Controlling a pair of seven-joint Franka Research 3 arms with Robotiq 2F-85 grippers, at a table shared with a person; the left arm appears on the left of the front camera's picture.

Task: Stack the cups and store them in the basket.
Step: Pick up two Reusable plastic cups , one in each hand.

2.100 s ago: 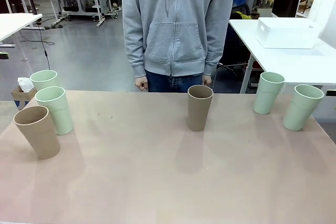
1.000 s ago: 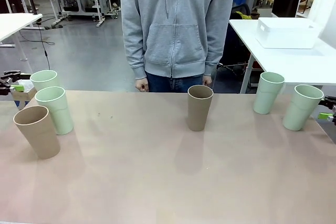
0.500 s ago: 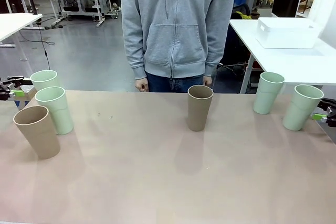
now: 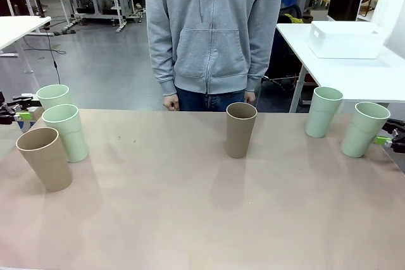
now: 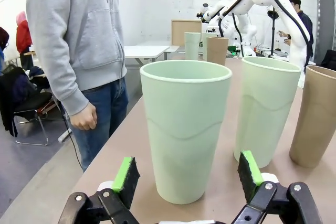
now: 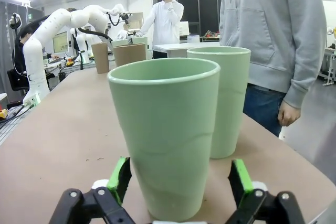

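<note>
We see smooth matt cups (image 4: 241,129), a matt tabletop (image 4: 190,219), a smooth white plastic basket (image 4: 345,41) and a soft cloth hoodie (image 4: 212,30).

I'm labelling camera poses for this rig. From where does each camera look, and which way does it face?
Front view: between the arms, facing across the table at the person; left gripper and right gripper at the picture's edges.
Left wrist view: at the table's left end, facing along it; own fingers frame the rear-left mint cup.
Right wrist view: at the right end, facing the opposite way; own fingers frame the rightmost mint cup.
Shared: both wrist views show the person.
</note>
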